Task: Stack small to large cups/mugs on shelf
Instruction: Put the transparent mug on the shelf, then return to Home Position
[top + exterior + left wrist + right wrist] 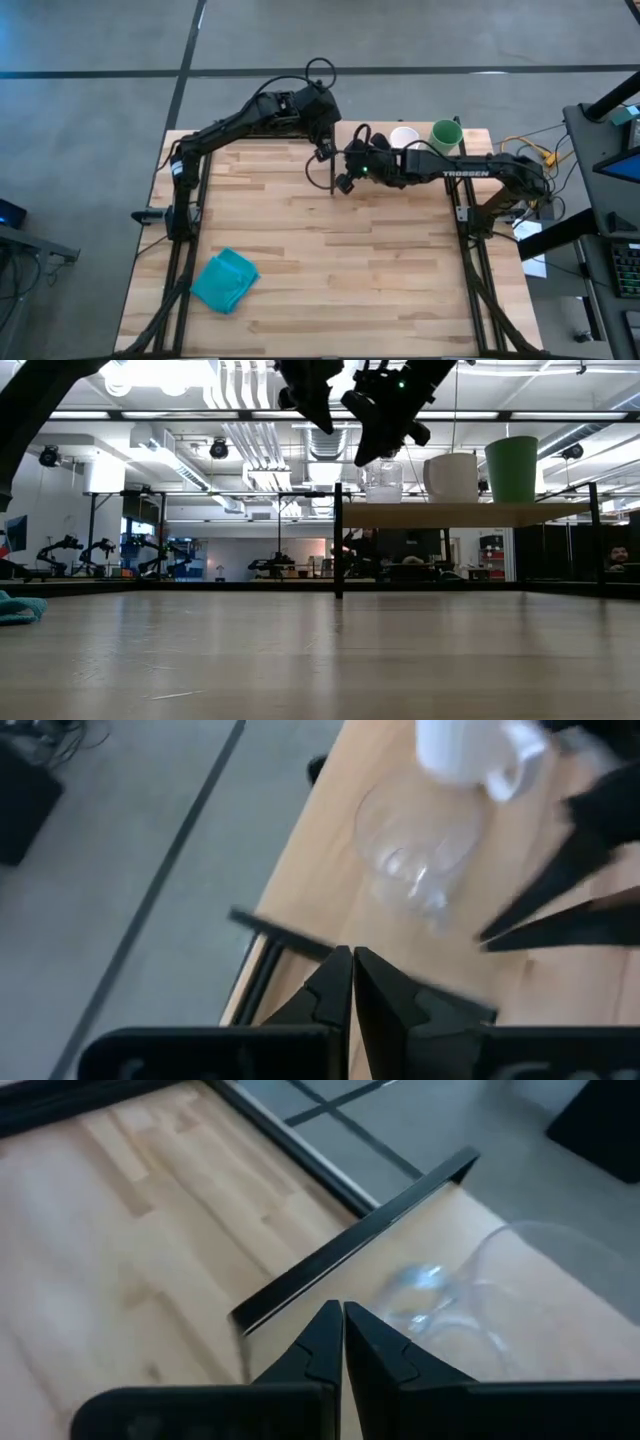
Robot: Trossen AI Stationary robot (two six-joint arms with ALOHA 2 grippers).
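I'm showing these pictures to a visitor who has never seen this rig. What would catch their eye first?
Three vessels in a row on the raised shelf at the table's far edge: clear cup, white mug, green cup. Both grippers, left and right, hang shut above the clear cup's end. A teal cloth lies alone near the front left.

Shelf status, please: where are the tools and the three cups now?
Left tool and right tool both shut, empty, above shelf end. Clear cup, white mug, green cup upright in a row on shelf. Nothing blocking.
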